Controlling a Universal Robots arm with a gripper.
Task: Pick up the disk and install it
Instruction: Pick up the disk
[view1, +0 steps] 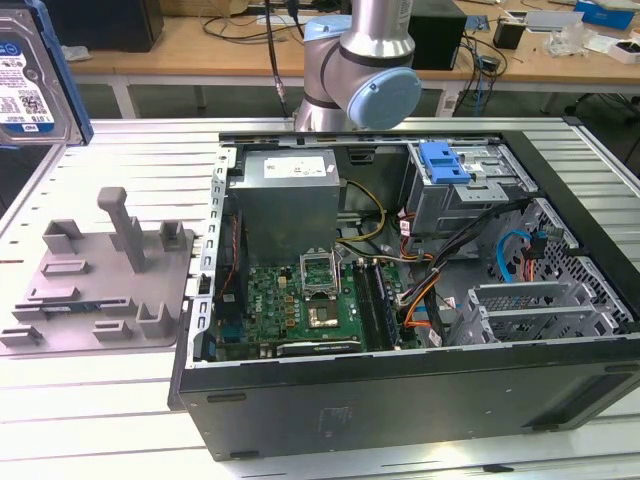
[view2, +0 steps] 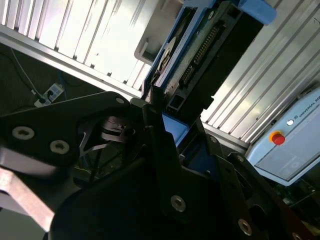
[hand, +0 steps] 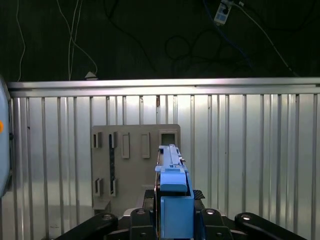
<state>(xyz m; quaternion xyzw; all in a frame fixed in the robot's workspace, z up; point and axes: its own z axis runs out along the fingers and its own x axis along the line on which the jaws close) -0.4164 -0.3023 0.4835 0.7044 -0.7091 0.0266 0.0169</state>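
Note:
The disk (view1: 25, 75), a silver drive with a white-and-blue label in a blue carrier, hangs high at the exterior view's far left, above the grey fixture tray (view1: 100, 270). In the first wrist view the disk (hand: 172, 185) stands edge-on between the black fingers, and my gripper (hand: 172, 205) is shut on it. The second wrist view shows the disk (view2: 200, 45) from its connector side, with my gripper (view2: 167, 120) clamped on its blue edge. The drive cage (view1: 470, 190) with a blue latch piece (view1: 445, 165) sits inside the open computer case (view1: 400, 400).
The arm's elbow (view1: 365, 70) hangs over the case's back edge. Inside the case are a grey power-supply box (view1: 290, 200), a motherboard (view1: 310, 300) and cables. The grey tray (hand: 135, 165) lies on the ribbed metal table (hand: 250, 150). A work bench with clutter (view1: 560, 40) stands behind.

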